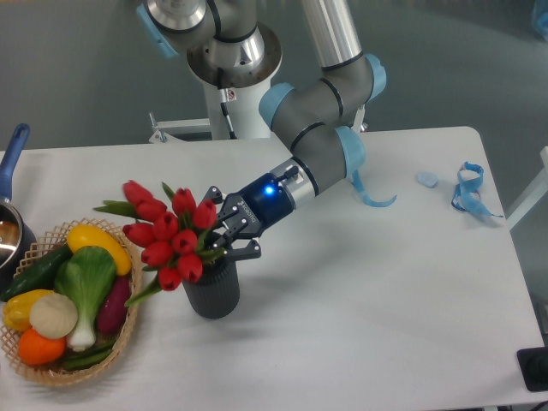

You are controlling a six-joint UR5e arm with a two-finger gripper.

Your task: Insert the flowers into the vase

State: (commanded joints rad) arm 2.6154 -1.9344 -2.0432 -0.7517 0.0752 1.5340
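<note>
The flowers (pixel 169 235), a bunch of red tulips with green leaves, lean to the left over the vase (pixel 214 295), and their stems go down into its round mouth. The vase is a short dark ribbed cylinder standing upright on the white table (pixel 360 291). My gripper (pixel 229 233) reaches in from the right at the vase's rim, its fingers closed on the stems just under the blooms. The lower stems are hidden inside the vase.
A wicker basket (pixel 130 330) of toy vegetables stands just left of the vase. A pot with a blue handle (pixel 10 163) sits at the left edge. Blue ribbons (pixel 469 190) lie at the back right. The arm's base (pixel 233 64) stands behind.
</note>
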